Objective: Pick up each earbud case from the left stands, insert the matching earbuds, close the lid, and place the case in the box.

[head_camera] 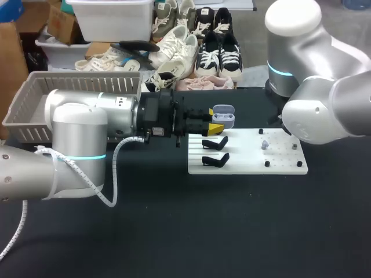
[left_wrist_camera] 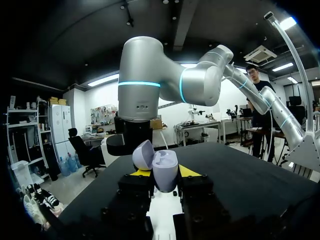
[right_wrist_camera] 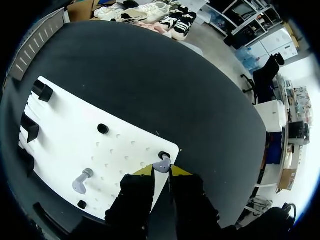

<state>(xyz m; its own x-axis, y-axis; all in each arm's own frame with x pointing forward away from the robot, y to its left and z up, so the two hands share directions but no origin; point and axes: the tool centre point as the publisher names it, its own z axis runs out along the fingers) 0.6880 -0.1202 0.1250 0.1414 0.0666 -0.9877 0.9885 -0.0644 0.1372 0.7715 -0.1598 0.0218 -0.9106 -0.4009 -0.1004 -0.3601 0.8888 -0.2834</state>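
In the head view, my left gripper is entering from nine o'clock and gripping the small lilac plastic earbud case, lid open, at the eleven o'clock corner of the flat white pegboard. Two empty black stands are sitting at the case's six o'clock, and the grey slatted plastic box is waiting well apart at nine o'clock. My right arm is hiding its own gripper here. The left wrist view is supplying what that angle is missing: both fingers are pressing the case's lower body from two sides, and the empty cavity is facing outward. The hold is sitting low on a smooth, rounded shell (a judgement, not a thing seen), so the case could be twisting or slipping once an earbud is pushed in. Only the right wrist view is showing the right gripper, nearly closed and pinching a tiny lilac earbud at the board's edge beside a round black peg, with a second lilac earbud lying farther along the board. So slight a pinch could be letting the bud rotate, arrive misaligned and drop.
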